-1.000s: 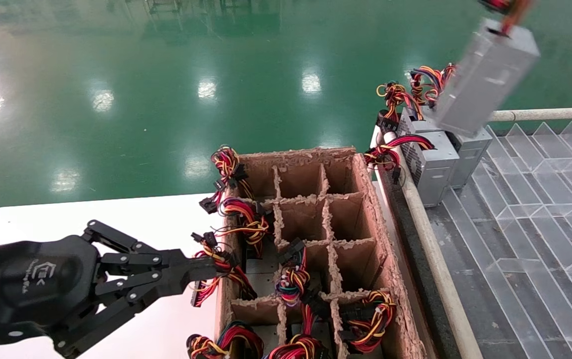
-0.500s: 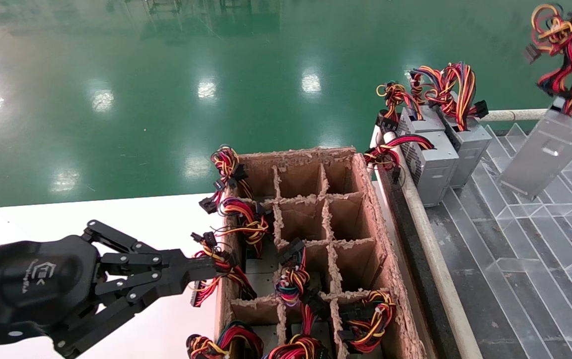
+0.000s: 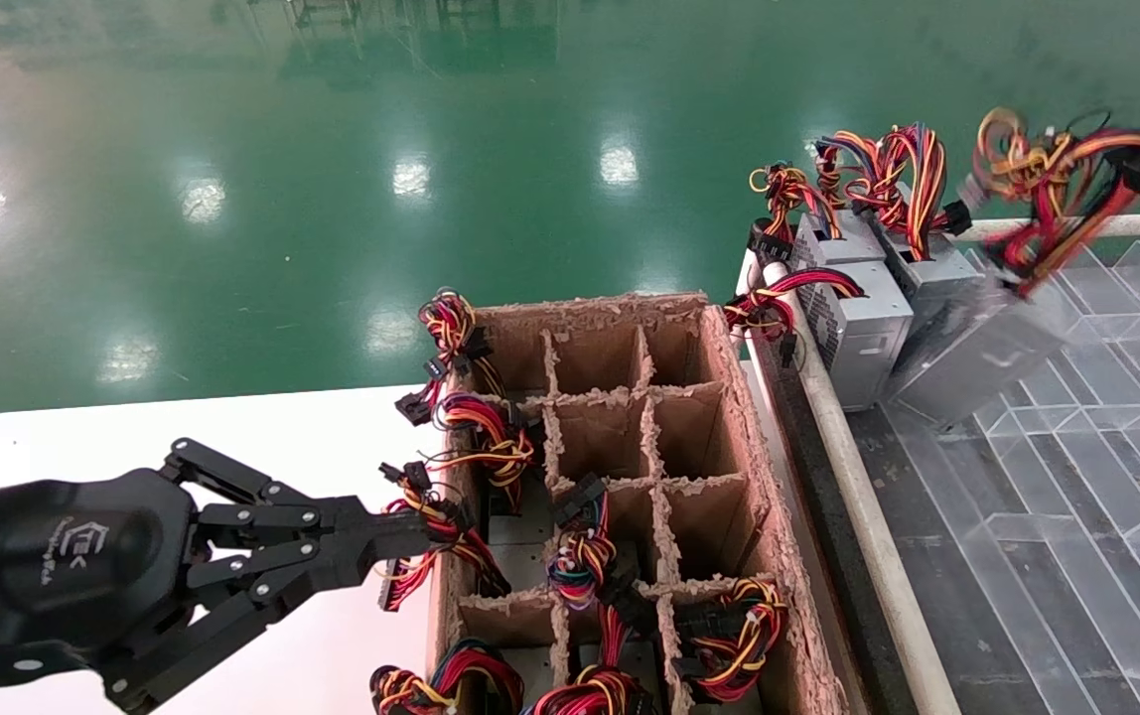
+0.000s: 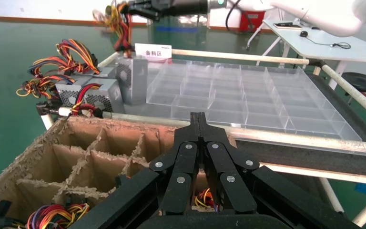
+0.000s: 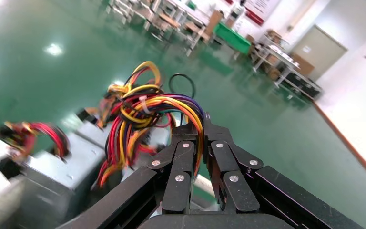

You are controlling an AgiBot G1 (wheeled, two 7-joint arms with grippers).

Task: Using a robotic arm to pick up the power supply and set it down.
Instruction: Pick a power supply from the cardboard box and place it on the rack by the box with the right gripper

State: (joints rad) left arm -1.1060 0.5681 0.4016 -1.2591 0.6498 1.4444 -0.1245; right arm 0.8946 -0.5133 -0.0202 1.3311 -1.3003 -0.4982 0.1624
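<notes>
The power supply (image 3: 977,353), a silver-grey metal box, hangs tilted over the far-left corner of the clear tray (image 3: 1106,447), right beside three standing supplies. My right gripper (image 3: 1126,164) is shut on its red, yellow and orange wire bundle (image 3: 1047,199). In the right wrist view the wires (image 5: 143,109) run between the shut right gripper (image 5: 200,129). The left wrist view shows the same box (image 4: 132,78) under the held wires (image 4: 119,26). My left gripper (image 3: 426,536) is shut and idle at the cardboard box's left wall; the left gripper (image 4: 199,117) holds nothing.
A brown cardboard divider box (image 3: 729,417) stands on the white table (image 3: 232,437), with several supplies and wire bundles in its near cells. Three more supplies (image 3: 863,333) stand at the tray's corner. A white rail (image 3: 858,497) edges the tray.
The held power supply has swung down from high at the right to beside the three standing supplies. My right gripper has come into the head view. The left arm has not moved.
</notes>
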